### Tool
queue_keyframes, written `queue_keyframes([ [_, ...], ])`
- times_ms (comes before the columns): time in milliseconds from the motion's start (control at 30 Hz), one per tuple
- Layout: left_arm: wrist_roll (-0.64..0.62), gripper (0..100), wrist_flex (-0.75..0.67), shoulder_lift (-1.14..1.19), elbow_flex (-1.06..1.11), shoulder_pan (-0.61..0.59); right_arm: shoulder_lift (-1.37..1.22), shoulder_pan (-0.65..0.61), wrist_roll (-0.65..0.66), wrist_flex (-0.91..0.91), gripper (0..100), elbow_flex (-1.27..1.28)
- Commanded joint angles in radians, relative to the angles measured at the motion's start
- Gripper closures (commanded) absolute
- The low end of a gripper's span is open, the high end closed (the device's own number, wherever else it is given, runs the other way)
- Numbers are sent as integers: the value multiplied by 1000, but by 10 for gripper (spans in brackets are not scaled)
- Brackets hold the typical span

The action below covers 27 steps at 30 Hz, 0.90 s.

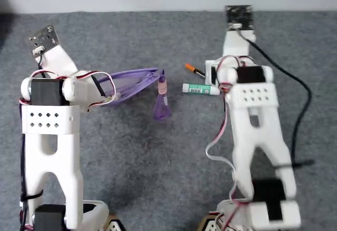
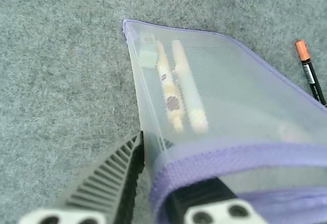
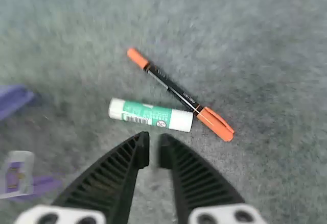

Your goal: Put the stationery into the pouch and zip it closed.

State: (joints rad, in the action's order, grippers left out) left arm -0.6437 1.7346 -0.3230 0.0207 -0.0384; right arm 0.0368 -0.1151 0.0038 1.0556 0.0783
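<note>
Clamping the purple border of the mesh pouch (image 1: 134, 81), the left gripper (image 2: 153, 163) has its fingers pinched on that edge, one outside the mesh and the other partly covered by the border. In the high view the pouch stretches from this gripper toward 3 o'clock, and a zip tag (image 1: 161, 104) hangs from its far end. Two pale pens (image 2: 179, 91) lie side by side inside the pouch, seen through the mesh. A green glue stick (image 3: 150, 115) rests on the grey surface (image 1: 158, 178) at 3 o'clock of the pouch's far end, and an orange-capped pen (image 3: 179, 94) lies just beside it at 12 o'clock. The right gripper (image 3: 153, 150) hangs above the glue stick, its fingers drawn nearly together with a thin gap, grasping nothing.
</note>
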Motion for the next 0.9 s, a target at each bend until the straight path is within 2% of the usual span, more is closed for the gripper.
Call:
queue_keyframes([
  [0,-8,989,8,-3,-5,-9,-107,8,80,7,812,-121],
  [100,-8,989,-6,0,-5,-5,-202,-5,167,7,734,-172],
  [167,-8,989,-14,3,-4,-5,-259,-22,219,7,716,-210],
  [400,-8,989,-18,5,-1,-6,-472,-79,348,5,716,-365],
  [700,-8,989,-18,5,-1,-9,-748,-127,436,5,718,-531],
  [767,-8,989,-18,5,-1,-11,-796,-120,436,7,744,-552],
  [867,-8,989,-18,5,-1,-11,-822,-104,436,7,877,-557],
])
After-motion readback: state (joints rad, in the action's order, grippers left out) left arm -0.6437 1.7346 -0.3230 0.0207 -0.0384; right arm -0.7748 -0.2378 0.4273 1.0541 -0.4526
